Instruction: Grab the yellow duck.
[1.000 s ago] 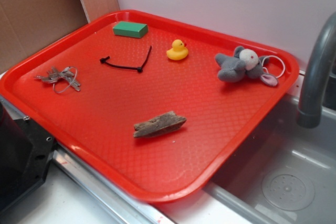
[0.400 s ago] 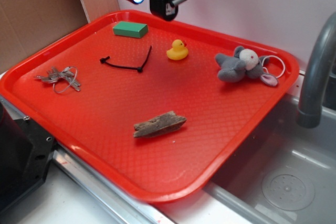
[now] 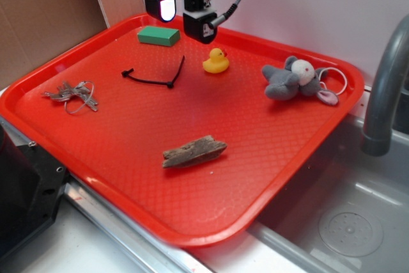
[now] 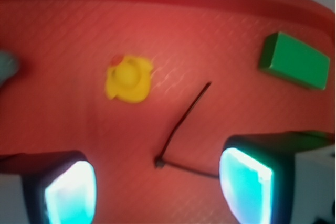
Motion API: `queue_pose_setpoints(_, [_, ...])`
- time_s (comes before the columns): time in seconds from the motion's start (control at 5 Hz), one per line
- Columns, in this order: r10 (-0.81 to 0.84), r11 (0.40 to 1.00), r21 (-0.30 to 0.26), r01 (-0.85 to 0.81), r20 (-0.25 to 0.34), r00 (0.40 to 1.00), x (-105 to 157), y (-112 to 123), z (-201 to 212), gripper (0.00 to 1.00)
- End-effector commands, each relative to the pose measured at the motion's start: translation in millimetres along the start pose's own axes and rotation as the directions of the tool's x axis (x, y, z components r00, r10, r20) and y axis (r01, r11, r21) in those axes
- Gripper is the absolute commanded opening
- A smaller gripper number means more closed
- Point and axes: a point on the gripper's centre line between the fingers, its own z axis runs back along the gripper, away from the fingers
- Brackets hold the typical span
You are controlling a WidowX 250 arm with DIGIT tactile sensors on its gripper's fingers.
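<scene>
The yellow duck (image 3: 216,61) is small and glossy with an orange beak. It sits upright on the far part of the red tray (image 3: 268,158). In the wrist view the duck (image 4: 128,80) lies ahead and left of centre. My gripper (image 3: 182,20) hangs in the air above the tray's far edge, left of the duck and apart from it. Its jaws are wide open and empty; in the wrist view the gripper (image 4: 157,190) has only tray floor and a black tie between its glowing pads.
A green block (image 3: 158,36) lies just below and left of the gripper. A black zip tie (image 3: 156,79), a bunch of keys, a wood piece (image 3: 193,151) and a grey plush mouse (image 3: 295,79) lie on the tray. A sink and faucet (image 3: 383,87) are at right.
The gripper has come into view from the top and moved down toward the tray's far edge. The duck and the other things have not moved.
</scene>
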Motion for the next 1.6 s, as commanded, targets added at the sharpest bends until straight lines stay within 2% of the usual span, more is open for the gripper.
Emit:
queue_pose_setpoints(0.0, [0.005, 1.000, -0.027, -0.004, 0.047, 0.999, 15.1, 2.3, -12.8, 1.00])
queue_pose_setpoints(0.2, [-0.015, 0.997, -0.081, 0.018, 0.037, 0.999, 23.9, -10.1, -23.5, 1.00])
queue_pose_setpoints(0.4, [-0.021, 0.994, -0.109, 0.031, 0.090, 0.996, 34.4, -18.1, -17.2, 1.00])
queue_pose_setpoints(0.8, [-0.055, 0.991, -0.116, 0.065, 0.088, 0.995, 43.3, -29.1, -18.5, 1.00])
queue_pose_setpoints(1.4, [-0.085, 0.995, -0.042, 0.086, 0.024, 0.996, 33.3, -26.4, -55.5, 1.00])
